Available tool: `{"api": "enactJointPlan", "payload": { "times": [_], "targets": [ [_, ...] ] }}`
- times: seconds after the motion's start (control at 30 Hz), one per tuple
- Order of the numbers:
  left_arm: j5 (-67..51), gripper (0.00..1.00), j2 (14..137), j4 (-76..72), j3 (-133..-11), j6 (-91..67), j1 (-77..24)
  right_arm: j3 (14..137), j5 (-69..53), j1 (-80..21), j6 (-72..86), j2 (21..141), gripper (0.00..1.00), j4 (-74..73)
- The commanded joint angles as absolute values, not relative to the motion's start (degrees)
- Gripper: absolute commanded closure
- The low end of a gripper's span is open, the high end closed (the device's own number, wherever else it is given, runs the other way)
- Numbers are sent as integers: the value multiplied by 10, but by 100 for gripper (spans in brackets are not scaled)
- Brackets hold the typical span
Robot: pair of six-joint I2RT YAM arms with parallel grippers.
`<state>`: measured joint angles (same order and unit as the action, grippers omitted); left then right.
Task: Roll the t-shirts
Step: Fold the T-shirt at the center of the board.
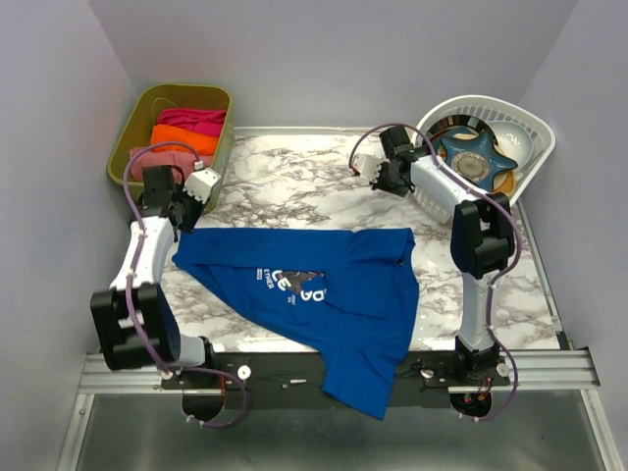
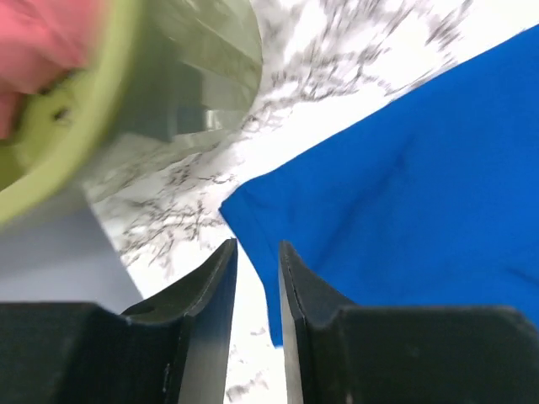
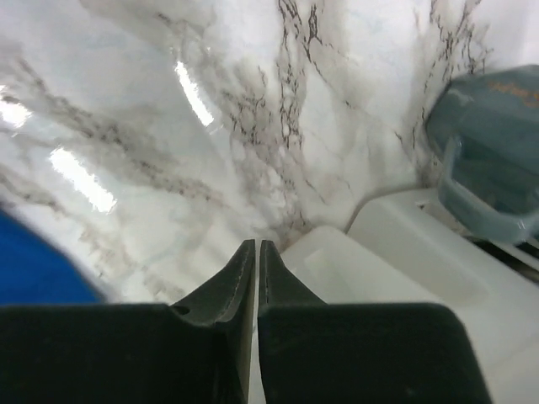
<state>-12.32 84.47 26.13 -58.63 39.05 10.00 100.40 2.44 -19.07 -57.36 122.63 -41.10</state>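
Lying at the left gripper's (image 1: pixel 201 186) 4 o'clock: blue t-shirt (image 1: pixel 329 280).
Left jaws slightly spread, empty; right gripper (image 3: pixel 257 245) pressed nearly together.

Bare tabletop (image 1: pixel 294 182) lies open between the green bin (image 1: pixel 226 137) at far left and the white basket (image 1: pixel 481 102) at far right. The t-shirt (image 1: pixel 353 294) covers the middle and drapes over the near edge, with narrow bare strips either side. Walls (image 1: pixel 59 147) close both sides and the back.
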Motion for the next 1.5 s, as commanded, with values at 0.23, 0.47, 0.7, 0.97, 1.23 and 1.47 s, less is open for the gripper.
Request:
{"api": "enactJointPlan", "payload": {
  "times": [0.23,0.47,0.7,0.97,1.23,1.47],
  "targets": [
    [-187,59,743,373,-522,125,93,889,-47,-207,-535,1133,78,-454],
    [-188,58,869,481,-579,100,93,901,-47,-207,-530,1138,77,-457],
    [-132,55,860,498,-575,48,94,904,-52,-207,-527,1143,77,-461],
    [-105,54,882,483,-570,27,94,915,-58,-207,-529,1161,77,-470],
    [-135,56,904,453,-557,11,91,921,-58,-207,-538,1170,77,-477],
    [-146,62,916,439,-550,3,84,925,-60,-209,-541,1174,77,-482]
  ]
}}
